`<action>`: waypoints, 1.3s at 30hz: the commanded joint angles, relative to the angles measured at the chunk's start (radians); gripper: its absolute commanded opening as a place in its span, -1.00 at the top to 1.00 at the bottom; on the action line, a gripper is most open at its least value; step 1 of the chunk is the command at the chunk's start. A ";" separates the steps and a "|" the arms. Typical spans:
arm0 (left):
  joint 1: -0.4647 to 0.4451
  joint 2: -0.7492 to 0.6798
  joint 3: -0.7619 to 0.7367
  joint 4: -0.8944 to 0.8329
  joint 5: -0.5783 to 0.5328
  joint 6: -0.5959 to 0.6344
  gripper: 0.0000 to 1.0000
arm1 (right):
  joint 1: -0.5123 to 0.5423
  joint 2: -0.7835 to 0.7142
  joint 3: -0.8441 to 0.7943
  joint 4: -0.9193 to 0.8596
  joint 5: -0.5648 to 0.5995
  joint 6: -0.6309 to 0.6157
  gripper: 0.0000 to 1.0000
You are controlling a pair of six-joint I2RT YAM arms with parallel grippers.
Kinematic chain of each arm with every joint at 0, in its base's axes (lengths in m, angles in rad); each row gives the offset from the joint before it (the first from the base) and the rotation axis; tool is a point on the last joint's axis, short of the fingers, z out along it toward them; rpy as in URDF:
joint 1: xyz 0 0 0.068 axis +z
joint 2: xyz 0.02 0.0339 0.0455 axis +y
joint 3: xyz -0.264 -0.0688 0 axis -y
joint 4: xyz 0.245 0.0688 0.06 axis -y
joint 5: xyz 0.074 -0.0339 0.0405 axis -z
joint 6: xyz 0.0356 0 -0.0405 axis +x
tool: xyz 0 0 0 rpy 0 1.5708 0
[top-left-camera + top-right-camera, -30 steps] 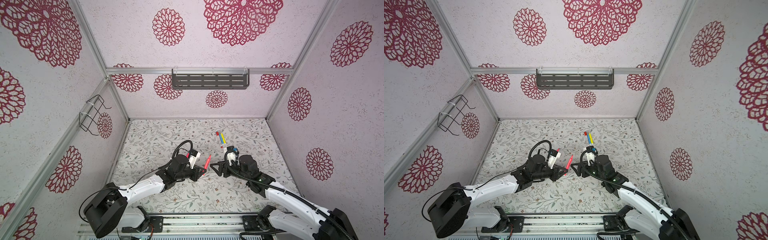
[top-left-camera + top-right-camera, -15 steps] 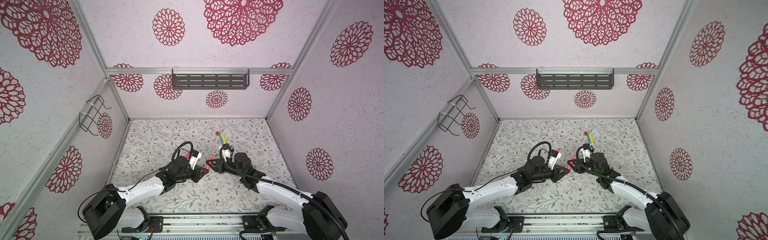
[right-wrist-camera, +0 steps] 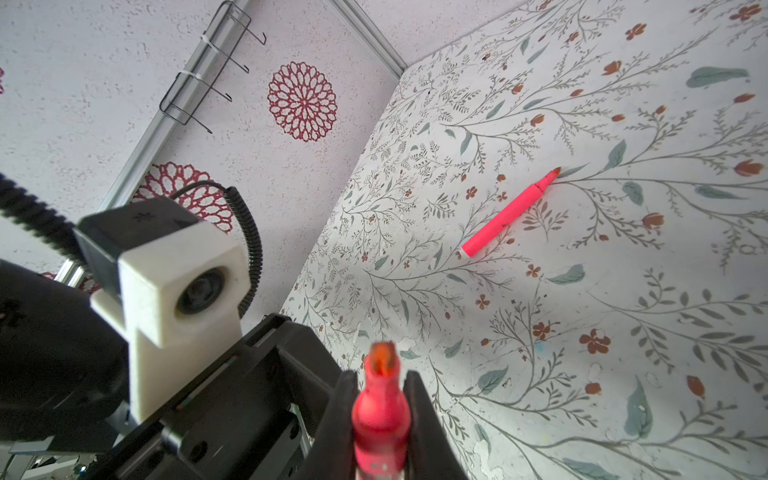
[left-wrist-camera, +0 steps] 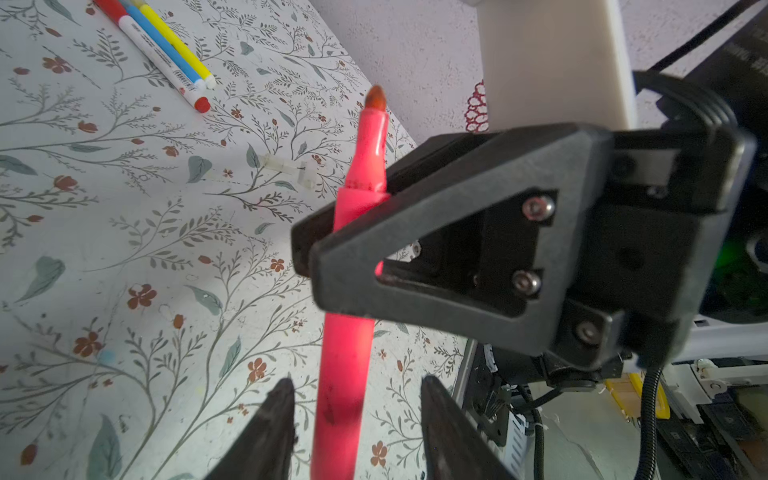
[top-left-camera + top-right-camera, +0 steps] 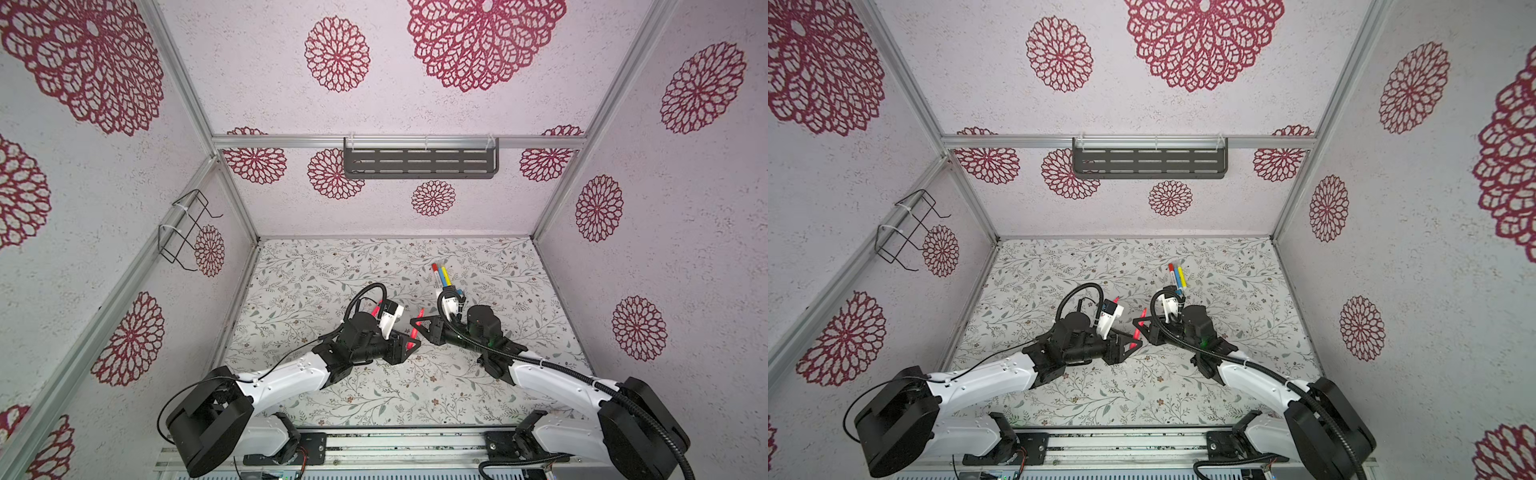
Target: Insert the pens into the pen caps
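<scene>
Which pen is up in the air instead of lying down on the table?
The pinkish-red pen pinched in the right gripper. The other pinkish-red pen and the white, blue and yellow pens all lie flat on the table.

Floral tabletop point(image 5: 332, 270), wire rack point(image 5: 187, 232), slotted shelf point(image 5: 419, 162)

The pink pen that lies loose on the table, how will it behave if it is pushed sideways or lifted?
The loose pink pen has a round barrel and lies flat on the table, so a sideways push would probably roll it. It looks like rigid plastic, so it should stay straight when lifted. Slim and smooth, it may slip.
</scene>
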 commanded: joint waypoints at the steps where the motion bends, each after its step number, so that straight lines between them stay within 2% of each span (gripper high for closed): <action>1: -0.008 0.010 0.032 0.016 -0.015 0.018 0.01 | 0.016 0.011 0.006 0.090 -0.032 0.023 0.68; 10: -0.007 0.019 0.040 0.009 -0.030 0.024 0.18 | 0.036 0.031 0.007 0.120 -0.035 0.032 0.70; 19: -0.002 0.001 0.033 0.005 -0.066 0.030 0.71 | 0.041 0.031 0.015 0.123 -0.041 0.036 0.68; 21: 0.001 -0.016 0.025 -0.001 -0.095 0.033 0.82 | 0.041 0.024 0.013 0.119 -0.039 0.034 0.53; 23: 0.005 -0.034 0.016 -0.007 -0.112 0.039 0.91 | 0.041 0.008 0.013 0.101 -0.024 0.032 0.19; 24: 0.007 -0.044 0.009 -0.009 -0.121 0.041 0.94 | 0.040 -0.008 0.015 0.076 -0.010 0.024 -0.01; 27: 0.013 -0.073 -0.007 -0.036 -0.150 0.045 1.00 | 0.036 -0.079 0.049 -0.108 0.109 -0.038 -0.27; 30: 0.014 -0.096 -0.013 -0.088 -0.170 0.048 1.00 | 0.018 -0.138 0.139 -0.429 0.326 -0.112 -0.33; 32: 0.013 -0.112 -0.018 -0.112 -0.168 0.045 1.00 | -0.020 -0.146 0.191 -0.581 0.422 -0.141 -0.34; 35: 0.013 -0.144 -0.036 -0.121 -0.169 0.039 1.00 | -0.100 -0.127 0.234 -0.742 0.482 -0.175 -0.34; 39: 0.008 -0.183 -0.065 -0.118 -0.172 0.024 1.00 | -0.178 -0.073 0.264 -0.832 0.536 -0.222 -0.35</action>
